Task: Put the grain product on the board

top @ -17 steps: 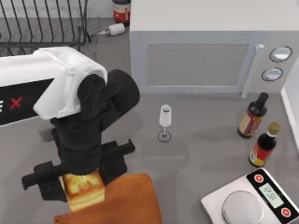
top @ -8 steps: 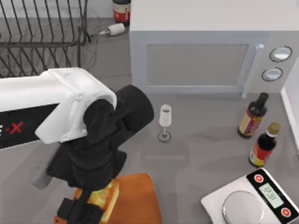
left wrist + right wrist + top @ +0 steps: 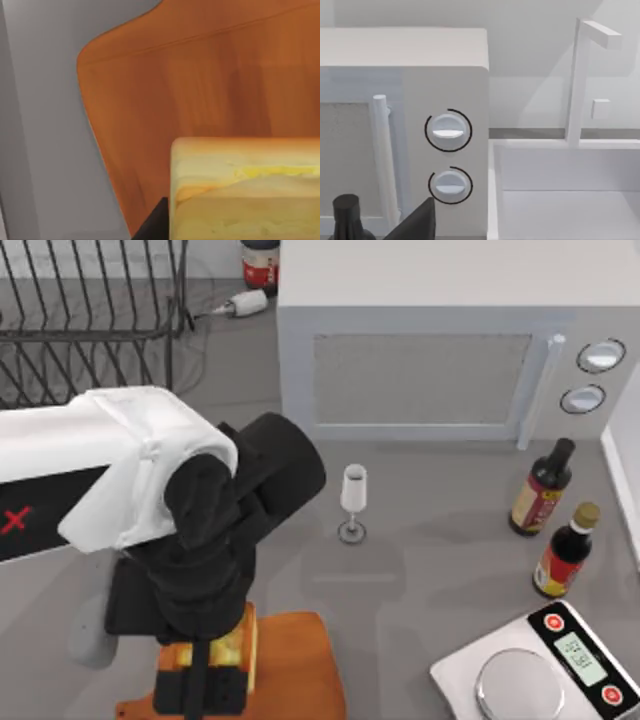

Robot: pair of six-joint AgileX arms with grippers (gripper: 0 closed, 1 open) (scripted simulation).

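The grain product (image 3: 228, 648) is a golden-orange bread chunk with a paler yellow face, and my left gripper (image 3: 205, 680) is shut on it. It hangs over the left part of the board (image 3: 295, 670), an orange-brown wooden cutting board at the table's front edge. I cannot tell whether the bread touches the wood. The left wrist view shows the bread (image 3: 245, 190) close up over the board (image 3: 200, 85), with a dark fingertip (image 3: 156, 225) beside it. My left arm's black wrist hides the board's left side from above. My right arm stays parked at the right, facing the microwave.
A white microwave (image 3: 440, 360) fills the back. A small wine glass (image 3: 353, 502) stands mid-table. Two dark sauce bottles (image 3: 542, 488) (image 3: 566, 550) stand at the right, a white digital scale (image 3: 540, 665) at the front right, and a wire dish rack (image 3: 90, 300) at the back left.
My left gripper has carried the bread a little to the right over the board, and the wrist has turned so that the fingers now point toward the front edge.
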